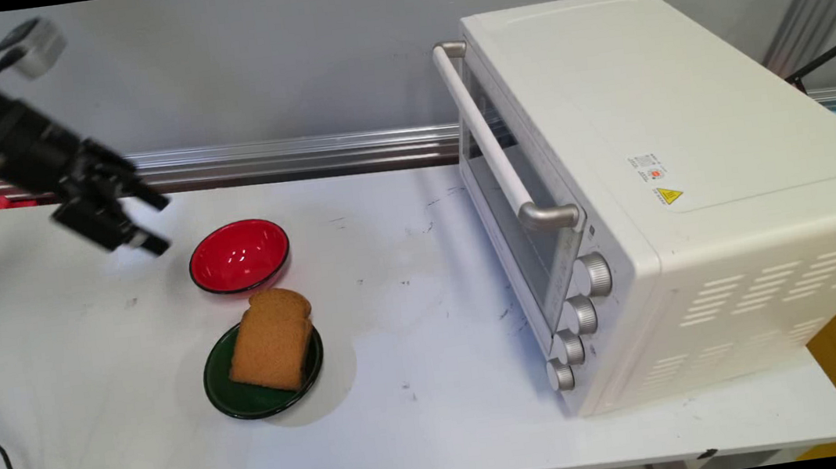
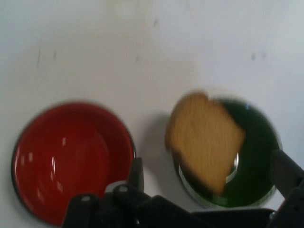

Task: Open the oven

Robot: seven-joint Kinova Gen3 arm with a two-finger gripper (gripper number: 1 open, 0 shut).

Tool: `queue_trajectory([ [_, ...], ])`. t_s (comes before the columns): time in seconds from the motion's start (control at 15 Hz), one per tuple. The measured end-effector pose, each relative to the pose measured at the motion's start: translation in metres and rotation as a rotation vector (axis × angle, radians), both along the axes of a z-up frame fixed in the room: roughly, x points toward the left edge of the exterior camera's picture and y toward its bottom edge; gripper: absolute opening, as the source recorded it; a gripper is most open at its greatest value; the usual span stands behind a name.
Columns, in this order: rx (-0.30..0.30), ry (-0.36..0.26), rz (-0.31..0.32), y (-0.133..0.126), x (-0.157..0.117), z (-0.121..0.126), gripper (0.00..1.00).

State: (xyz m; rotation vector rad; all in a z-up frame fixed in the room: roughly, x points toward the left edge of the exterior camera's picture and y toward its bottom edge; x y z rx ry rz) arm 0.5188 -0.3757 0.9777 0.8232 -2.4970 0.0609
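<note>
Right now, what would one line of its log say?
gripper: open, empty, above table | nearest: red bowl | bread slice on green plate | toaster oven: door shut

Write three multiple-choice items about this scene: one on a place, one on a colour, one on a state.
1. Where does the bread lie?
A. on the green plate
B. in the red bowl
C. on the oven

2. What colour is the empty bowl?
A. blue
B. red
C. yellow

3. How is the gripper?
A. shut on the bread
B. resting in the bowl
C. open, holding nothing

Key: 1 A, the slice rests across the plate. 2 B, both views show it red. 3 C, its fingers stand apart above the table.
</note>
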Motion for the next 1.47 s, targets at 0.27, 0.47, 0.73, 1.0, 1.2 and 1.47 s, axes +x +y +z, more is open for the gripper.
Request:
queue_trajectory([
  [0.27, -0.034, 0.035, -0.001, -0.027, -0.054, 0.024, 1.0],
  [0.47, -0.046, 0.052, 0.003, -0.05, -0.105, 0.046, 1.0],
  [0.73, -0.075, 0.06, 0.005, -0.079, -0.163, 0.075, 1.0],
  [1.0, -0.101, 0.063, -0.012, -0.099, -0.204, 0.095, 1.0],
  [1.2, -0.124, 0.054, -0.047, -0.114, -0.23, 0.106, 1.0],
  [1.47, -0.137, 0.048, -0.074, -0.127, -0.25, 0.113, 1.0],
])
